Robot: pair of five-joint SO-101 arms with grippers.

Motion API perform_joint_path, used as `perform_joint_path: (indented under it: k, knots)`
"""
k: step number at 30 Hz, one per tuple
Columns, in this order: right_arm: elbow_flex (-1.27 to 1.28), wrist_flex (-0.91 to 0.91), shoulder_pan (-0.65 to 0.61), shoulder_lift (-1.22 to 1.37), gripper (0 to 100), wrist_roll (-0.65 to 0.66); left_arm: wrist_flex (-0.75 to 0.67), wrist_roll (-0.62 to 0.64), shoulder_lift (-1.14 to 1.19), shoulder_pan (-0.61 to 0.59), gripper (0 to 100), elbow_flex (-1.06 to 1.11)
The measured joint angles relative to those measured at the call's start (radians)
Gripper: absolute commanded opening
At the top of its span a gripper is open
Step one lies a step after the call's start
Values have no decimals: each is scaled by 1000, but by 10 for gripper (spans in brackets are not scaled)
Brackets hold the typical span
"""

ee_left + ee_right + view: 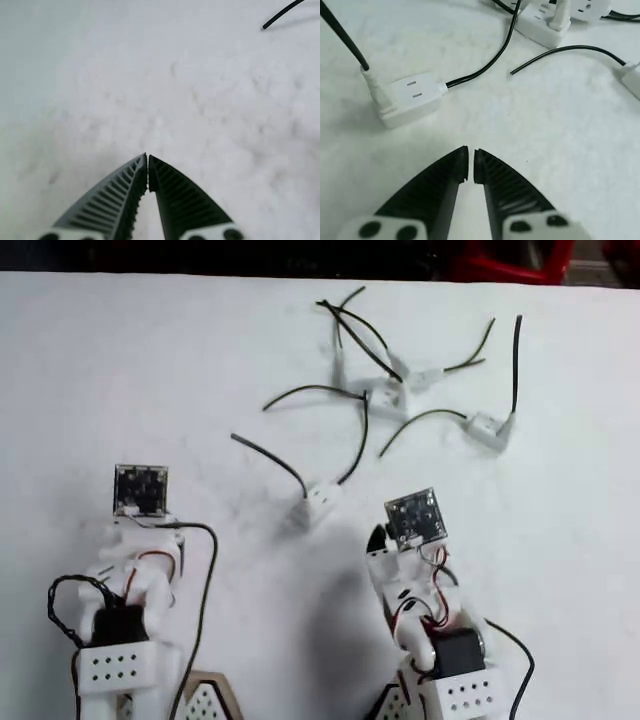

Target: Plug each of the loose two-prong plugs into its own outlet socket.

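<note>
My left gripper (147,165) is shut over bare white table, with only a black cable end (280,15) far ahead of it. My right gripper (470,160) is shut too, its tips a short way from a white outlet socket (412,97) that shows two slots on top. A white plug (372,85) with a black cable sits against one end of that socket. From above, this socket (320,500) lies just left of the right arm's front end. More white sockets and plugs (390,398) with black cables lie tangled farther back, and another socket (487,430) lies to the right.
The left arm (130,570) stands at the front left over open white table (120,370). Black cables loop between the far sockets. A dark strip and a red object (510,260) run beyond the table's far edge.
</note>
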Motion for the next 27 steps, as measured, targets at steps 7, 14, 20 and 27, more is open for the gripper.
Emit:
perform_joint_path:
  k: [7,14,20,27]
  knots:
    - [15,23,0,0,17,0,-15,2,0,87,27,18]
    - [15,167,0,0,18,0,-74,2,0,146,27,89]
    - [15,221,0,0,18,0,-28,2,0,100,25,89]
    - [15,221,0,0,18,0,-18,5,0,-38,27,89]
